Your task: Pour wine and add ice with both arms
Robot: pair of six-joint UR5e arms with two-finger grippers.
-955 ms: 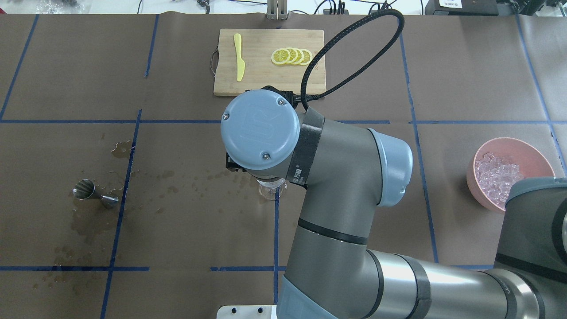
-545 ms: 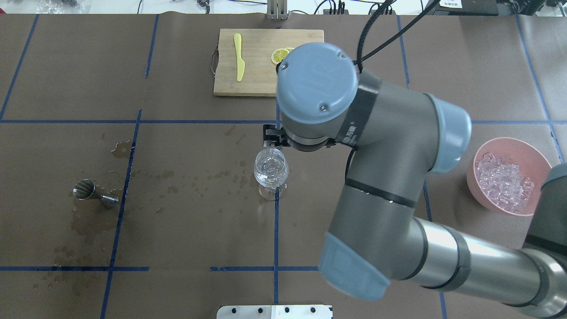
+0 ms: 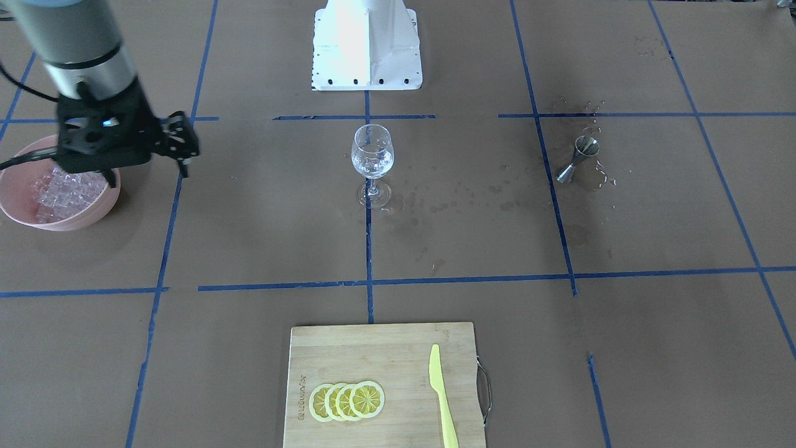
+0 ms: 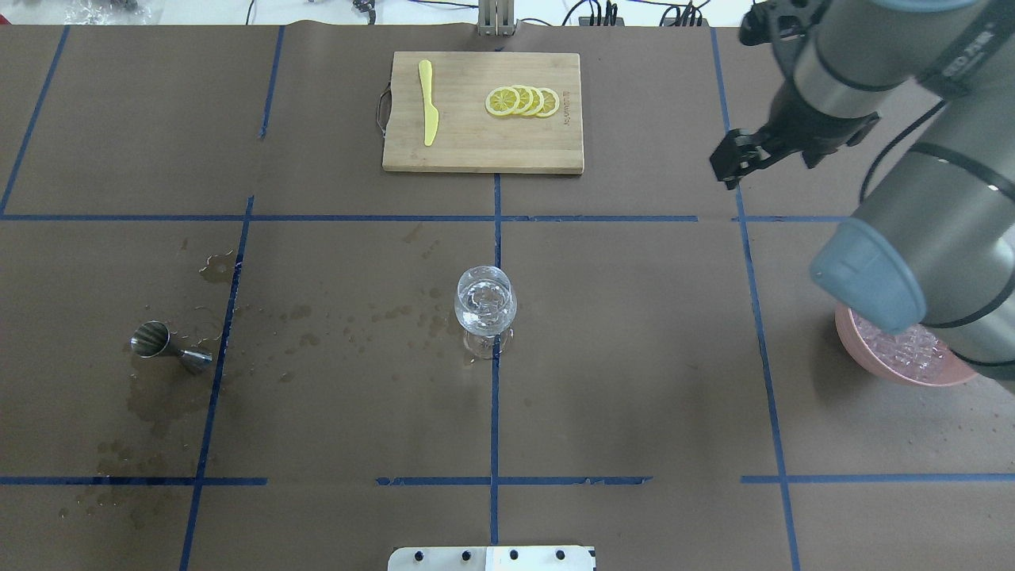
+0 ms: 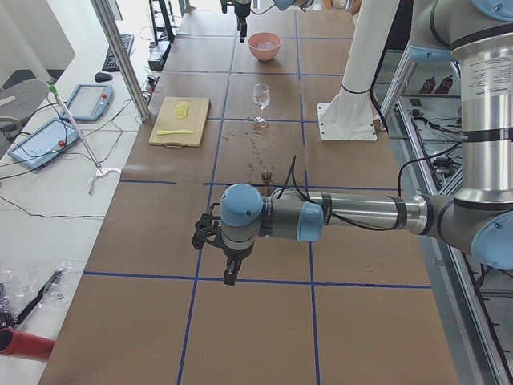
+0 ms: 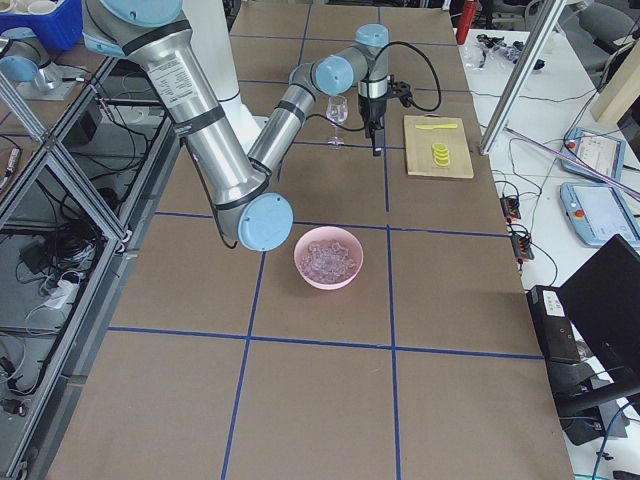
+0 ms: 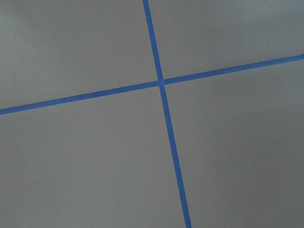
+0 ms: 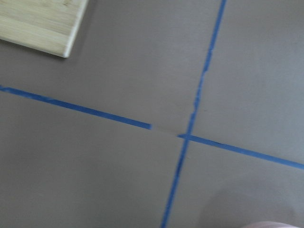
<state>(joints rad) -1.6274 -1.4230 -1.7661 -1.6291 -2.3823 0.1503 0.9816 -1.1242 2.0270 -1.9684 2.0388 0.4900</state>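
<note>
A clear stemmed glass stands at the table's middle with ice in it; it also shows in the front view. A pink bowl of ice cubes sits at the robot's right, partly hidden under the right arm in the overhead view. My right gripper hangs above the paper between the bowl and the board; its fingers look wide apart and hold nothing. My left gripper shows only in the left side view, far from the glass; I cannot tell its state.
A bamboo board with a yellow knife and lemon slices lies at the far side. A steel jigger stands upright at the left among wet spots. The white pedestal stands behind the glass.
My right arm has swung from over the glass out to the right and back, past the board. The glass now stands uncovered with ice in it.
</note>
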